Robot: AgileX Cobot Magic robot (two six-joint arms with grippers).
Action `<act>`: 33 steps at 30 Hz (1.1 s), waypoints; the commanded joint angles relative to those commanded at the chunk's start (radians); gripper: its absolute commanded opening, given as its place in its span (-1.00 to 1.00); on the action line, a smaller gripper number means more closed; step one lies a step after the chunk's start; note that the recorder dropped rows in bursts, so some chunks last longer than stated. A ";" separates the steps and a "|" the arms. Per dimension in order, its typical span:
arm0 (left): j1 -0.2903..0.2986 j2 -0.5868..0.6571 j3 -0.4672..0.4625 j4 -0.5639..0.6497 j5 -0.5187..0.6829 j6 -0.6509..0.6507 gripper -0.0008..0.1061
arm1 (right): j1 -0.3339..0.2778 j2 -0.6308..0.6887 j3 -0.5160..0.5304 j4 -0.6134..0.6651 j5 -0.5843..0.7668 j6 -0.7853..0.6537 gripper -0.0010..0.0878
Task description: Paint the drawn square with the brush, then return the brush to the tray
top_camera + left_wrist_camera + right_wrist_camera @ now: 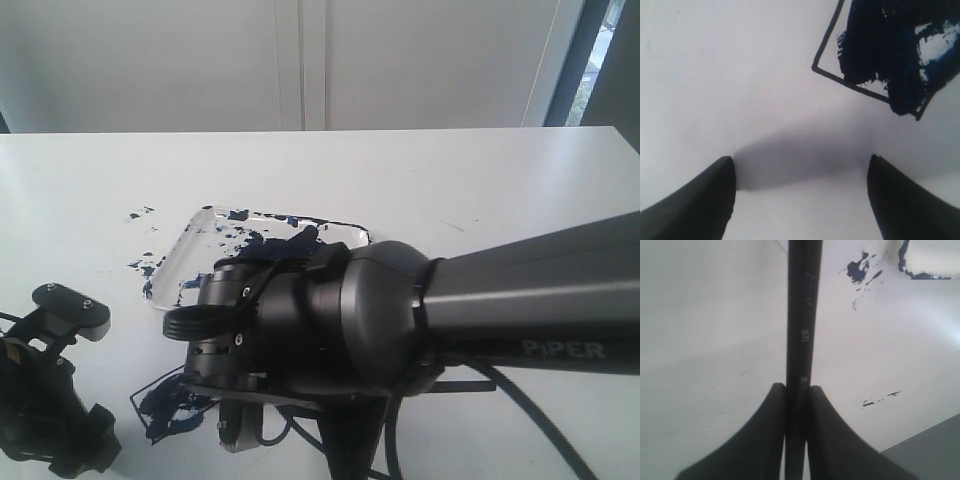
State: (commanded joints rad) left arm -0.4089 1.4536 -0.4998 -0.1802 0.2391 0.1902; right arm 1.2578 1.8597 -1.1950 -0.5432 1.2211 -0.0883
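Note:
In the right wrist view my right gripper [797,387] is shut on the long black handle of the brush [802,315]; the bristle tip is out of view. My right arm [330,330] reaches across the middle and hides its own jaws and much of the tray [178,250], a white tray smeared dark blue. The drawn square [170,405] lies near the front edge, just left of the right wrist, largely smeared dark blue inside. In the left wrist view the drawn square [890,55] shows a bare white corner. My left gripper [801,165] is open over bare table beside it.
Dark blue paint splatters [142,213] dot the white table left of the tray, and more paint splatters [860,270] show in the right wrist view. The left arm's black body [50,400] sits at the front left corner. A black cable [540,420] trails off the right arm.

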 joint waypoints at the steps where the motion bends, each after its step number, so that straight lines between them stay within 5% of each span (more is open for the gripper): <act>1: 0.000 0.000 0.000 0.004 -0.003 0.000 0.42 | 0.002 -0.009 0.000 0.003 0.000 -0.006 -0.98; 18: 0.000 0.000 0.000 0.032 0.016 0.011 0.42 | 0.017 -0.034 0.000 0.094 0.000 -0.074 -0.98; 33: 0.000 0.000 0.000 0.037 0.041 0.011 0.42 | 0.007 -0.030 0.057 -0.065 0.000 -0.010 -0.98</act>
State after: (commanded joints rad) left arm -0.4089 1.4536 -0.4998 -0.1435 0.2804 0.2013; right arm 1.2648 1.8296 -1.1383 -0.6080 1.2211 -0.0983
